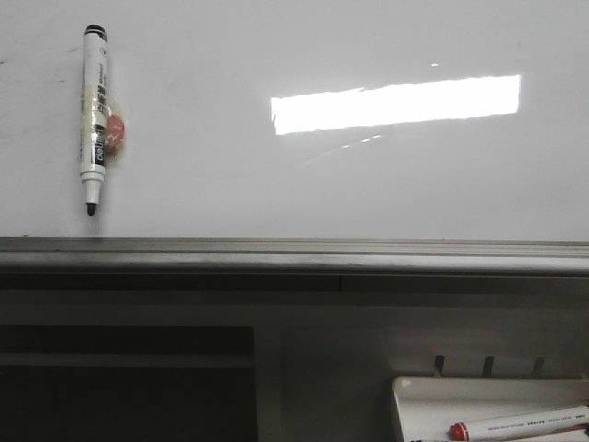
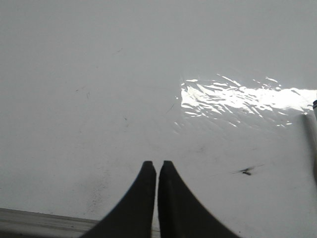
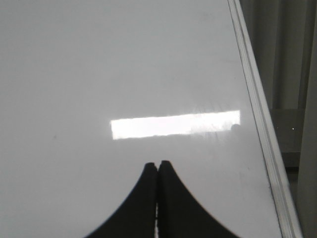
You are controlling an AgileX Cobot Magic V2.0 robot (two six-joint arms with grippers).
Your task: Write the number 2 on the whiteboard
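Whiteboard: glossy and white, it fills the upper part of my front view, with a grey metal ledge along its near edge.
Number 2: I see no digit on the board in any of my views; only faint smudges show in my left wrist view.
Reflection: a bright rectangular patch of light on the board, right of centre.
Black marker: it lies on the board at the left, black tip toward the ledge, something small and red beside its barrel.
My left gripper: my jaws are nearly together with only a slit between them, holding nothing, above the board.
My right gripper: my jaws are pressed together, empty, above the board near its framed edge.
White tray: below the ledge at the right, with a red-capped marker lying in it.
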